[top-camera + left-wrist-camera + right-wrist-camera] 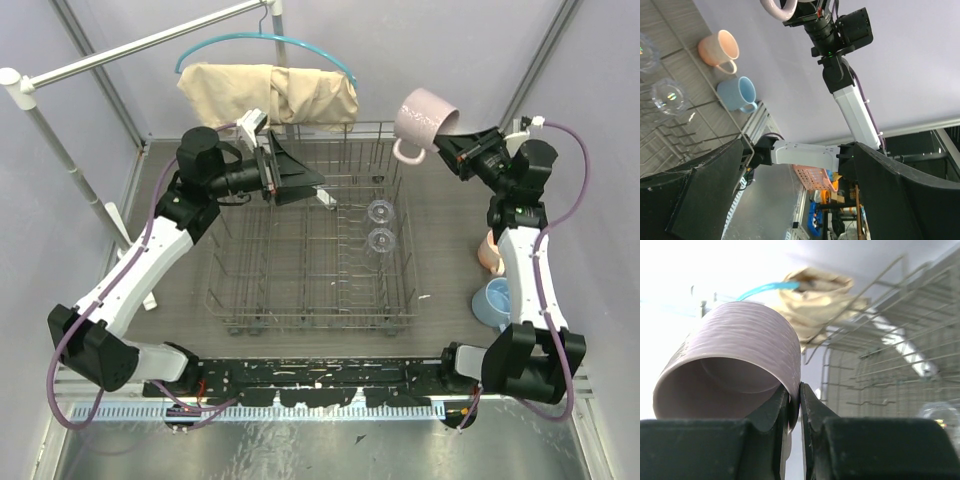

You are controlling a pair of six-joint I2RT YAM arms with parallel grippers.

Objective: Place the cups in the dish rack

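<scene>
Pinching the mauve mug (425, 118) by its rim, the right pincer (452, 143) holds it aloft.
The mug lies tipped, its wall clamped between both fingers, just by the dish rack's (310, 320) far right corner; the left pincer (298, 176) is spread over the rack.

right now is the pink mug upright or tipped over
Tipped. The pink mug is on its side in the air, its open mouth facing the right gripper, which pinches its rim wall.

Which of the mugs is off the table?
The pink mug, pinched by its rim in the right tool; the orange mug and blue mug sit on the table.
</scene>
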